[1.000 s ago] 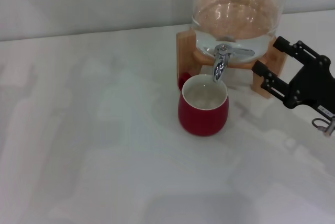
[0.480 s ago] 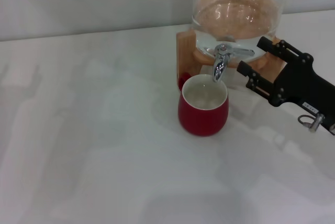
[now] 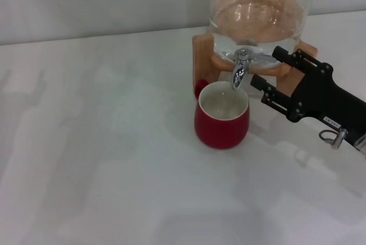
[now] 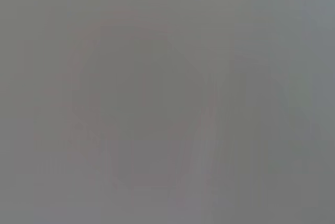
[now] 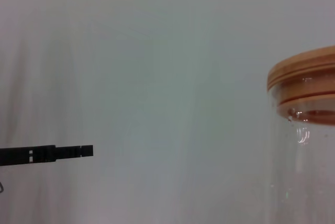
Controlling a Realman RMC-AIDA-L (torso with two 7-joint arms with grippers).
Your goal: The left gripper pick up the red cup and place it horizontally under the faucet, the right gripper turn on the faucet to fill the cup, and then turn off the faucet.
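Cup [image 3: 222, 116], red, stood upright on the white desk [image 3: 103, 142] directly under the faucet [image 3: 240, 68] of the glass dispenser [image 3: 255, 13]. Right gripper [image 3: 264, 68] hung just beside the faucet, fingers spread, lever outside them. Wooden stand [image 3: 203, 62] flanked the cup; desk leftward lay open.
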